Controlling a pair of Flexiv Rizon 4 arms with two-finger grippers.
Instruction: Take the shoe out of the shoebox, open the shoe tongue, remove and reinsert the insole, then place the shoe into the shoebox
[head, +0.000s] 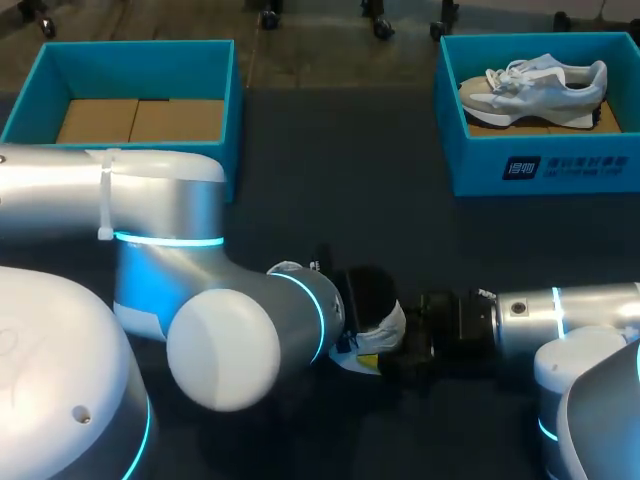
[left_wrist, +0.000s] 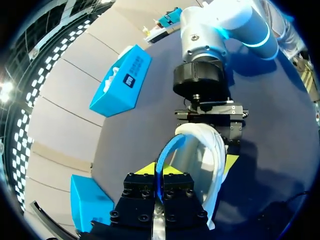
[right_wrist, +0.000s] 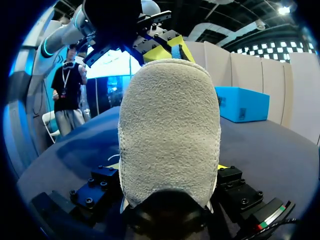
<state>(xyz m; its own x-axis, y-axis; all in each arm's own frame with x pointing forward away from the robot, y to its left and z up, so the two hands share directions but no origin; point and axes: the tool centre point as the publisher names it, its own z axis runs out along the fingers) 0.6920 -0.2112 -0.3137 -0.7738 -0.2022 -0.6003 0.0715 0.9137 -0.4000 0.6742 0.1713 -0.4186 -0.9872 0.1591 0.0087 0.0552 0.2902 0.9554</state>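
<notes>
Insole: A pale, fuzzy-faced shoe (head: 388, 325) with a blue-edged insole was held near 6 o'clock in the head view, bridging the two tools above the dark bench (head: 340, 190).
Left tool: The left tool (left_wrist: 157, 176) was closed on the insole. Its yellow tips stood close together and pressed from both sides, so the insole was pinched tightly between them.
Right tool: The right tool (right_wrist: 167, 167) gripped the shoe by its two sides, and the fuzzy face stood upright just ahead of it.
Why held so: This looked like work on the insole. One hold would keep the shoe still and let the other arm move the insole.
Shoe: The other white and grey laced shoe (head: 535, 88) sat in the blue shoebox (head: 545, 165) at 1 o'clock, well apart from both tools.
Second box: An open blue box (head: 140, 68) with a bare cardboard floor stood at 11 o'clock.
Writing: A dark label (head: 565, 167) with pale characters was on the shoebox's front wall, too small to make out.
</notes>
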